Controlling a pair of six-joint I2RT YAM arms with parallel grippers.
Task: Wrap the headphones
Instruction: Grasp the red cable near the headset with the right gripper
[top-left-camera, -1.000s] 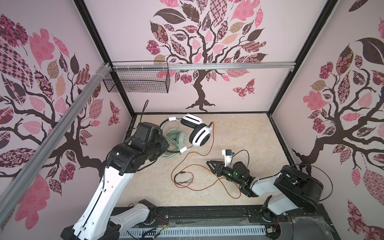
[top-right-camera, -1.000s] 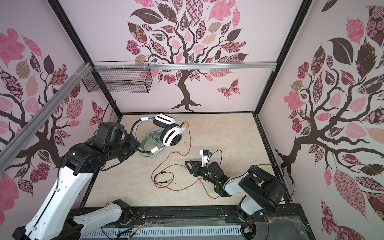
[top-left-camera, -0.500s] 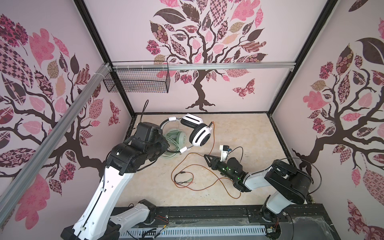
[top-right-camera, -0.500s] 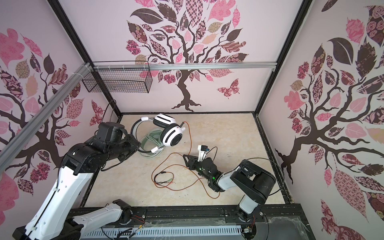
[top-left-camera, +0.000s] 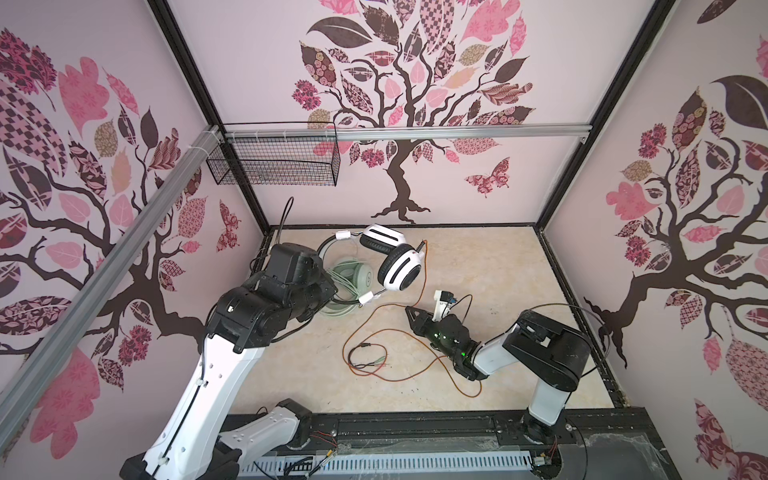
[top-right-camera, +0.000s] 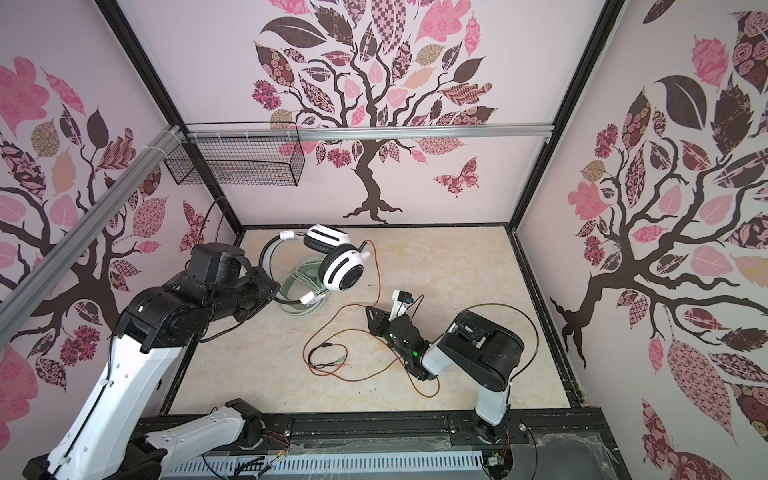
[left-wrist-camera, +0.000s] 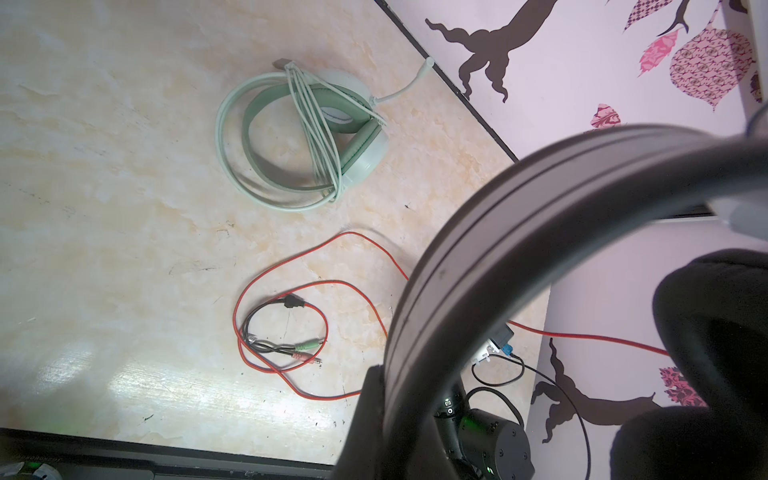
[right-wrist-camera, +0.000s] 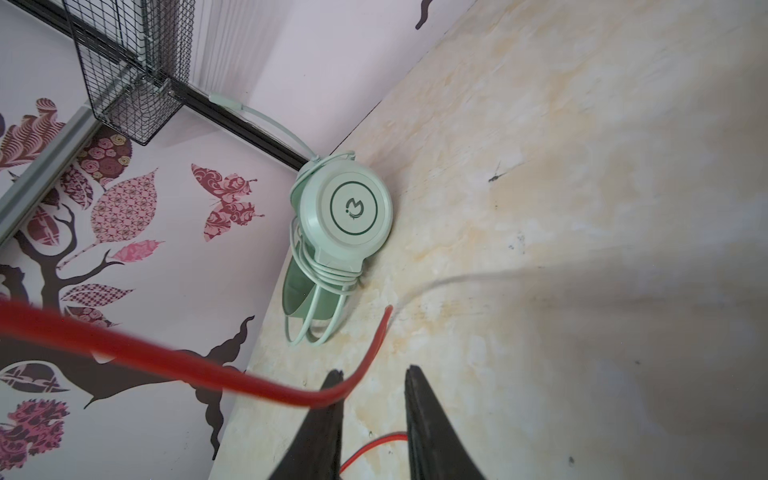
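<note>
The left gripper (top-right-camera: 271, 292) is clamped on the thin black band of the white-and-black over-ear headset (top-left-camera: 401, 270), lifted near the mint-green headset (right-wrist-camera: 345, 208), which lies cable-wound by the side wall (top-left-camera: 232, 232). On the right gripper (right-wrist-camera: 372, 372) the jaws stand narrowly apart, the loose orange-red cable (right-wrist-camera: 166, 357) crossing one fingertip — not clearly between them. Closing here may miss it, or snag it and tug the headset from the left grip.

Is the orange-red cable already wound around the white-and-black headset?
No: in the left wrist view the orange-red cable lies in loose loops on the table.
</note>
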